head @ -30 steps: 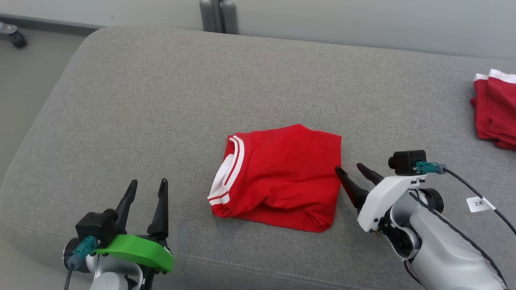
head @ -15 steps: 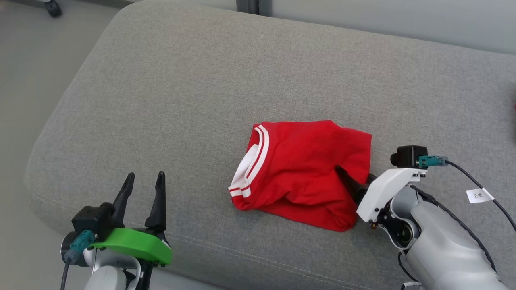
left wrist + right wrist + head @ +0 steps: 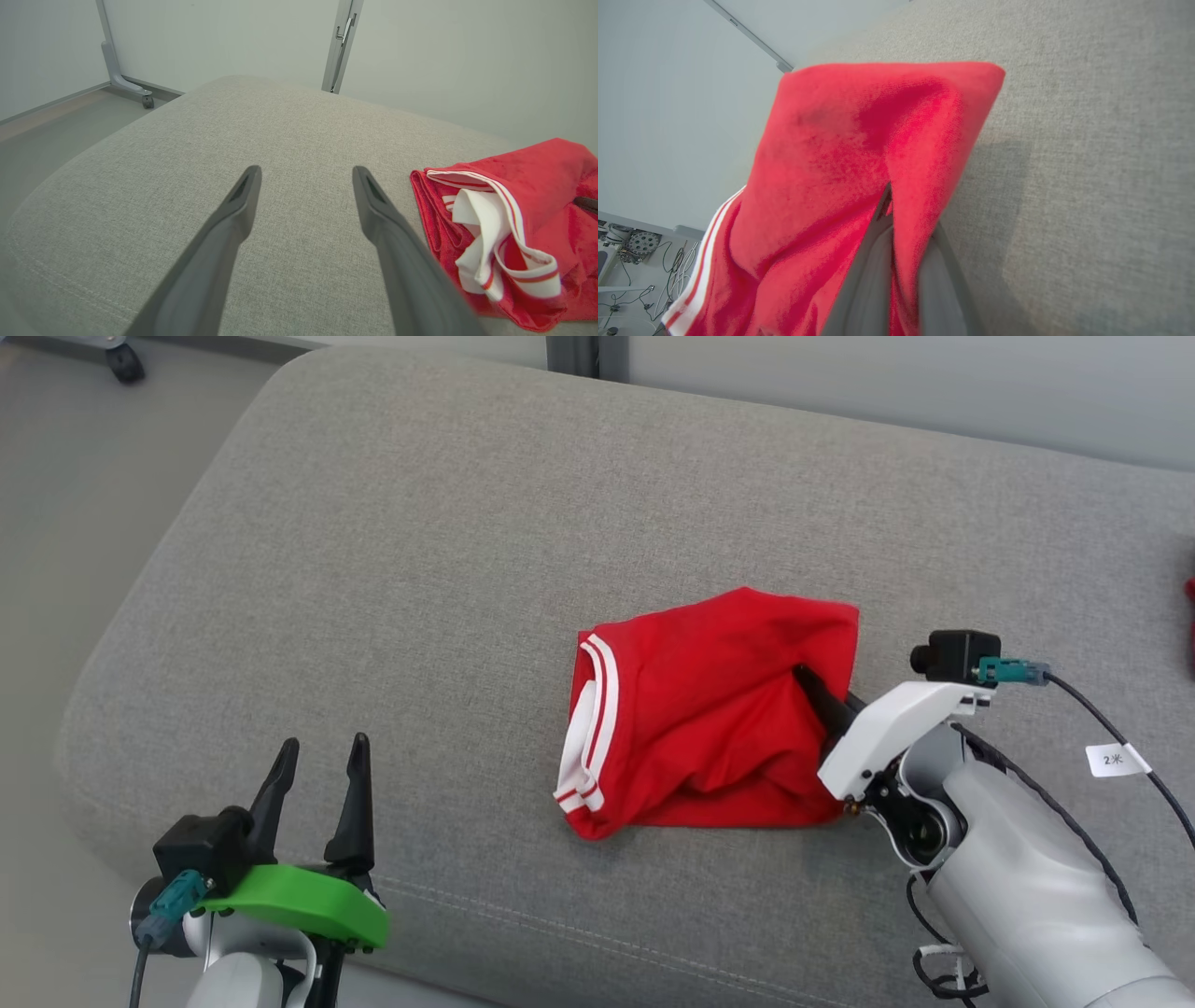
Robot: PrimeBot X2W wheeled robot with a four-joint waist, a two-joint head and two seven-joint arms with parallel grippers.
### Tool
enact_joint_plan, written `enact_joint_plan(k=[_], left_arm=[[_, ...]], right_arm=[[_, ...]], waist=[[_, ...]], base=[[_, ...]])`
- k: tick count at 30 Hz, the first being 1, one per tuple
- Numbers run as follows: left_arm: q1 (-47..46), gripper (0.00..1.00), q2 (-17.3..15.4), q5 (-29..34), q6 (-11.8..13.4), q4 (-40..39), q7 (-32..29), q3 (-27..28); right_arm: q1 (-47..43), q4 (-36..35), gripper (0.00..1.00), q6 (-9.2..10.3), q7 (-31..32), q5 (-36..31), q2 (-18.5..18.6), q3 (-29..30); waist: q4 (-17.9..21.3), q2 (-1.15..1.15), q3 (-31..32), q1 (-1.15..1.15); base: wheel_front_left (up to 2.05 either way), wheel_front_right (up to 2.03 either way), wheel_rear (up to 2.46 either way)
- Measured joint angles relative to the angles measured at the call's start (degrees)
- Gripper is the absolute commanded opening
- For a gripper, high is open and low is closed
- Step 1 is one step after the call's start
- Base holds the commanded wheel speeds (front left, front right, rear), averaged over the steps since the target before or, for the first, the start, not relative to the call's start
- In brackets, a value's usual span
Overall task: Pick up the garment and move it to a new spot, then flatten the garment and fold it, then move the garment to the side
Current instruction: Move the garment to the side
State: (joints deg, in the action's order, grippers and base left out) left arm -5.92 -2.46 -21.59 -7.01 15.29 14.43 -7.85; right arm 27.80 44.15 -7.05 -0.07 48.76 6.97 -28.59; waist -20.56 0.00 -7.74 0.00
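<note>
The garment (image 3: 709, 709) is a folded red shirt with a white-striped collar, lying on the grey cushion (image 3: 467, 569) a little right of centre. My right gripper (image 3: 822, 695) is shut on the garment's right edge, and that side is bunched. In the right wrist view red cloth (image 3: 859, 154) is pinched between the two fingers (image 3: 873, 275). My left gripper (image 3: 315, 775) stands open near the cushion's front left edge, nothing between its fingers. Its wrist view has the garment (image 3: 523, 224) off to the right of the open left gripper (image 3: 306, 177), collar toward it.
A sliver of another red cloth (image 3: 1189, 616) shows at the far right edge of the cushion. A grey metal post (image 3: 571, 355) stands behind the cushion against the pale wall. Floor and a caster wheel (image 3: 121, 359) lie beyond the cushion's left end.
My right gripper slid onto the garment's right edge and shut on it, bunching that side. The head camera shifted, so the whole picture moved. My left gripper kept its open pose.
</note>
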Motion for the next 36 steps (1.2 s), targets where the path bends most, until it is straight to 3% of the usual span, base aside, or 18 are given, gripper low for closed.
enact_joint_plan(k=[9,22,31,36], left_arm=[[0.05,1.00,0.01,0.00,-0.01,0.43,0.00,0.21],[0.37,1.00,0.01,-0.01,-0.01,0.88,0.00,0.15],[1.60,1.00,0.02,-0.01,-0.02,0.74,0.00,0.20],[1.71,1.00,0.01,-0.01,-0.02,0.41,0.00,0.18]], right_arm=[[3.54,-3.36,0.00,-0.01,-2.19,-0.49,0.04,-3.57],[8.09,-10.58,0.00,-0.01,1.89,7.02,1.69,-5.65],[10.28,-11.44,0.00,0.00,3.42,11.93,4.95,-1.47],[12.65,-10.11,0.00,-0.01,7.39,14.02,7.13,-0.44]], waist=[[2.45,0.00,1.66,0.00],[7.43,0.00,4.44,0.00],[10.43,0.00,5.24,0.00],[12.35,0.00,5.14,0.00]], base=[[0.00,0.00,0.00],[0.00,0.00,0.00],[0.00,0.00,0.00],[0.00,0.00,0.00]])
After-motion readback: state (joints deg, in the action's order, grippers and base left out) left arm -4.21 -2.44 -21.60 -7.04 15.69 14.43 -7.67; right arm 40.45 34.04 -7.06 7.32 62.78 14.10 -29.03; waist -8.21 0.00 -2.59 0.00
